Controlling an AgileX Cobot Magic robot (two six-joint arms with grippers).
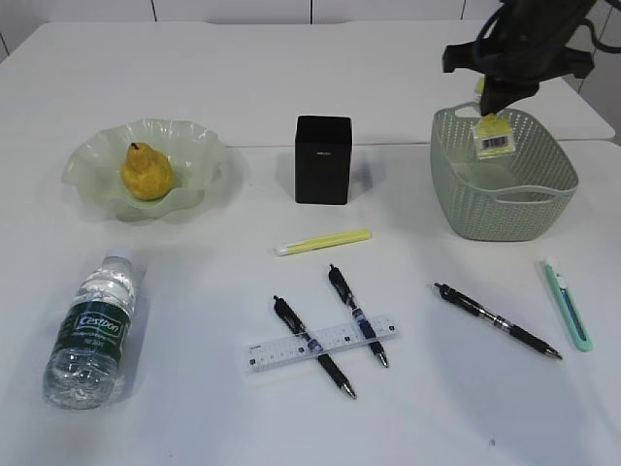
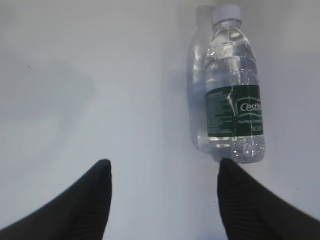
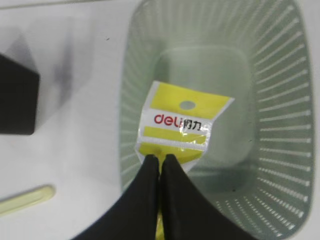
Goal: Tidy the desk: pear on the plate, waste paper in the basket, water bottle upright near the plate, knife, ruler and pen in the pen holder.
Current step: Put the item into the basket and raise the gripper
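My right gripper (image 1: 490, 109) (image 3: 160, 159) is shut on a yellow and white waste paper wrapper (image 3: 181, 125) (image 1: 494, 136) and holds it over the green basket (image 1: 505, 209) (image 3: 280, 150). The yellow pear (image 1: 146, 172) sits on the pale green plate (image 1: 92, 155). The water bottle (image 1: 92, 330) (image 2: 234, 95) lies on its side at the front left. My left gripper (image 2: 162, 172) is open and empty just short of the bottle's base. The black pen holder (image 1: 322, 159) (image 3: 15, 100) stands at the middle. The clear ruler (image 1: 320, 345), three black pens (image 1: 312, 345) (image 1: 357, 313) (image 1: 495, 318) and the green knife (image 1: 568, 303) lie on the table.
A yellow highlighter (image 1: 325, 242) (image 3: 25, 199) lies in front of the pen holder. The table's far edge runs behind the plate and basket.
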